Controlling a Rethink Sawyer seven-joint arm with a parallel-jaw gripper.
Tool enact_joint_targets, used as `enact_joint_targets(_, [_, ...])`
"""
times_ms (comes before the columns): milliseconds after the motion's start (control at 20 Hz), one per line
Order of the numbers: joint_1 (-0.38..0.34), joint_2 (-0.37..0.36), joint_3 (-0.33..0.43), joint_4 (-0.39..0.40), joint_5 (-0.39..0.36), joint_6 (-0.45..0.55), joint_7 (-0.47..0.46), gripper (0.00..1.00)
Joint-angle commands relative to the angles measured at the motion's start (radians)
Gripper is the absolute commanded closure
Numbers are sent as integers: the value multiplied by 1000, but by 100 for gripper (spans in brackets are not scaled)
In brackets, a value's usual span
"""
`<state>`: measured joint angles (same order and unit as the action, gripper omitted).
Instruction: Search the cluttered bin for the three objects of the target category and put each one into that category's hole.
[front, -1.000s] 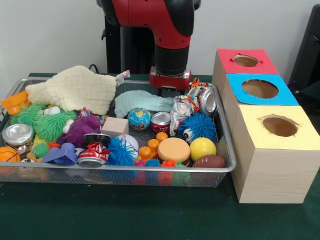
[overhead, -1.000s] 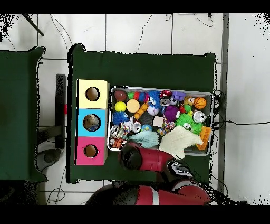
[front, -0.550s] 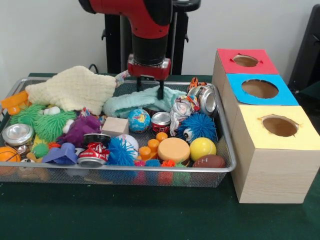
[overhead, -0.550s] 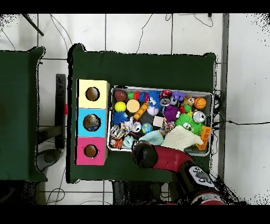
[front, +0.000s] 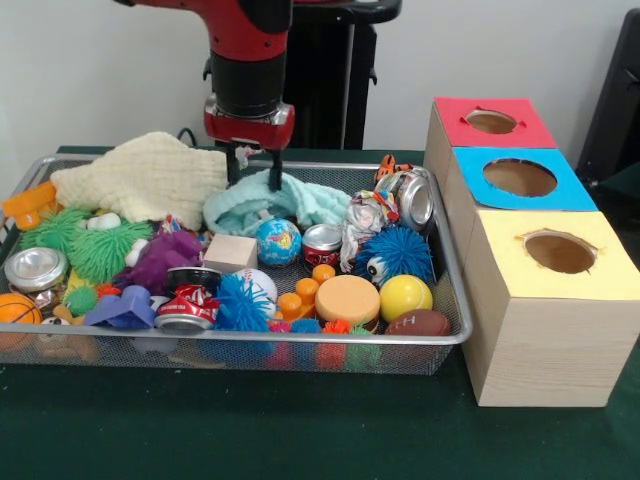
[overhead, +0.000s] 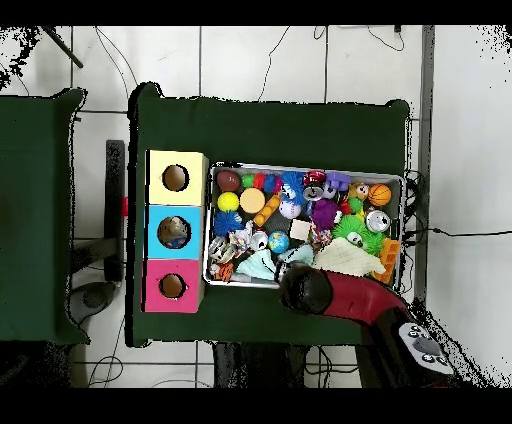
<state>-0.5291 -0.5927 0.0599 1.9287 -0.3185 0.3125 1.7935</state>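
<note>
My gripper hangs over the back middle of the wire bin. Its two dark fingers stand apart, dug into a teal cloth that bunches up between them. A cream knitted cloth lies just to its left. Below the cloth sit a globe ball, a red can and a crumpled wrapper. Three boxes with holes stand right of the bin: red, blue and yellow. In the overhead view the arm covers the gripper.
The bin also holds a silver can, a blue spiky ball, a yellow ball, a toy football, an orange disc, a wooden block, a crushed can and green fuzzy toys.
The arm has swept left along the back of the bin in the front view. The teal cloth has been dragged left with it and bunched into a heap.
</note>
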Motion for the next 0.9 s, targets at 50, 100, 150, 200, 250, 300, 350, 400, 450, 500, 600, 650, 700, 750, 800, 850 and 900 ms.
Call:
enact_joint_targets(50, [-59, 15, 130, -120, -102, 77, -143, 0])
enact_joint_targets(100, [-66, 21, 133, -127, -115, 73, -147, 0])
enact_joint_targets(150, [-74, 26, 137, -132, -125, 73, -150, 0])
enact_joint_targets(200, [-82, 30, 141, -138, -136, 75, -155, 0])
enact_joint_targets(250, [-92, 36, 146, -148, -143, 86, -162, 0])
enact_joint_targets(300, [-104, 41, 153, -156, -155, 92, -169, 0])
enact_joint_targets(350, [-116, 45, 160, -165, -164, 99, -181, 0])
enact_joint_targets(400, [-129, 49, 167, -174, -174, 106, -193, 0])
enact_joint_targets(450, [-143, 51, 177, -179, -183, 114, -205, 0])
enact_joint_targets(500, [-155, 54, 186, -186, -192, 120, -214, 0])
enact_joint_targets(600, [-176, 60, 202, -194, -211, 125, -224, 0])
enact_joint_targets(650, [-184, 62, 208, -197, -219, 127, -224, 0])
enact_joint_targets(700, [-191, 60, 215, -199, -228, 127, -224, 0])
enact_joint_targets(750, [-198, 60, 221, -202, -234, 132, -225, 0])
enact_joint_targets(800, [-206, 58, 228, -206, -241, 140, -227, 0])
enact_joint_targets(850, [-214, 52, 236, -211, -246, 154, -238, 0])
enact_joint_targets(900, [-222, 45, 244, -216, -251, 168, -249, 0])
